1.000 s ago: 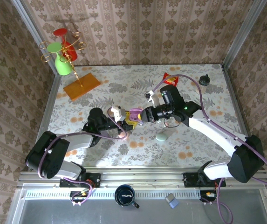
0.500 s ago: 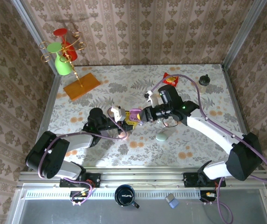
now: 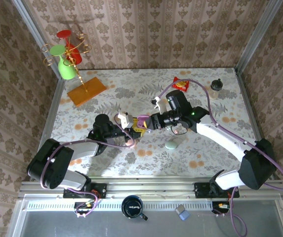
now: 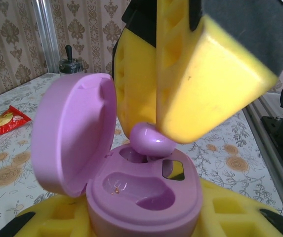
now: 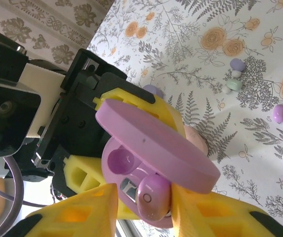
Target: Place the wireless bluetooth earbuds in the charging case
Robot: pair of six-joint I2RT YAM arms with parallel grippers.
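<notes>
Noting lilac earbud (image 5: 153, 201), lower centre of frame, between right hand's (image 5: 144, 211) narrowly parted fingers, grip unclear, long axis entering rear well of open charging case (image 4: 146, 197) clamped in left hand (image 3: 133, 129).

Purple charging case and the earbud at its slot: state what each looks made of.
The purple charging case looks like moulded plastic, satin-smooth, with a soft sheen on its lid. The earbud seems glossier plastic, with bright highlights on its rounded shell.

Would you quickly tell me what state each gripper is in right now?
Left gripper: closed, holding the purple charging case.
Right gripper: open around the purple earbud.
</notes>
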